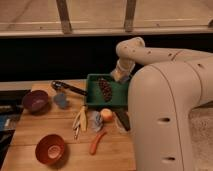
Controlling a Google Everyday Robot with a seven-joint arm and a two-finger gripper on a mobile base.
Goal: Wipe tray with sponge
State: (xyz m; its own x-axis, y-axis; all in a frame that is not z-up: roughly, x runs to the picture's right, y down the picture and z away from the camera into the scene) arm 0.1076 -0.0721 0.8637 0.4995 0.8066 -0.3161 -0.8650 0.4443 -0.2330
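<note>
A green tray [93, 98] stands on the wooden table at the back, right of centre. A dark brown speckled oblong thing [105, 88], possibly the sponge, lies inside it, running from the far edge toward the front. My gripper [120, 76] hangs at the tray's far right corner, just right of the dark thing's far end. The white arm [150, 52] bends down to it from the right. The arm's bulk hides the tray's right end.
On the wooden table [30, 130] are a purple bowl [35, 100], a red bowl [50, 148], a black ladle [67, 87], a blue item [61, 100], a yellow banana-like thing [80, 119], an orange fruit [106, 115], a red carrot-like thing [97, 142] and a black object [122, 120]. A dark wall runs behind.
</note>
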